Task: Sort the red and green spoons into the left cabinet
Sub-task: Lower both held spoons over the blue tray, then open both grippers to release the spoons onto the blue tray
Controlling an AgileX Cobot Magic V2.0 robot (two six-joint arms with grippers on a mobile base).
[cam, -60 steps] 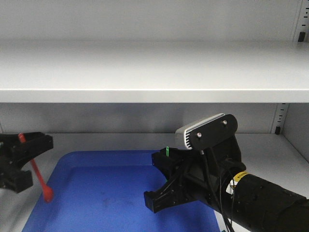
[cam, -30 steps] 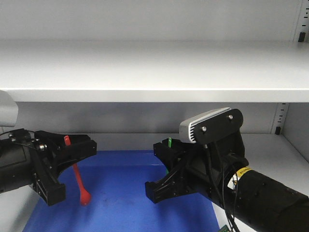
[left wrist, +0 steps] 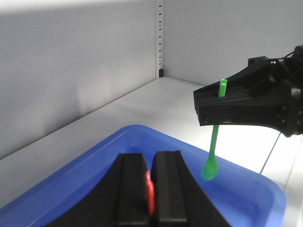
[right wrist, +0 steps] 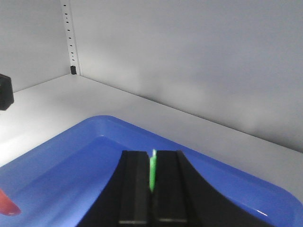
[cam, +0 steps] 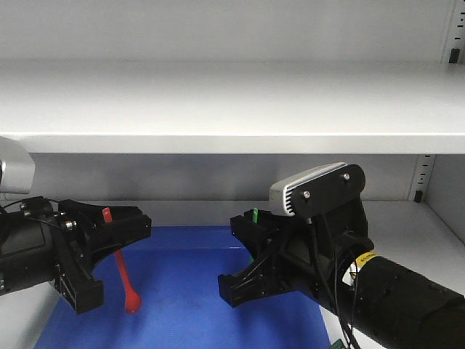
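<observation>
A light grey metal cabinet fills the view: a broad flat shelf (cam: 232, 109) runs across the upper half, and a slotted upright (cam: 420, 178) stands at the right edge. On the lower shelf lies one blue plastic tray with rounded corners (cam: 189, 254).

At lower left, the left claw (cam: 116, 231) is clamped on the thin red plastic long-handled spoon (cam: 123, 273). The spoon hangs bowl-down over the left part of the tray, slightly tilted. Whether its bowl touches the tray floor I cannot tell.

Right of centre, the right claw (cam: 251, 243) is pinched on the thin green plastic spoon (left wrist: 214, 142), which hangs bowl-down above the tray's right side, clear of its floor.

The step in hand looks like setting both spoons down in the tray. To do it well, lower each claw until the bowl meets the floor, then let go gently so the handle tips over inside the rim. Keep the two claws well apart.

Counted: one red spoon, one green spoon, one tray, two claws.
</observation>
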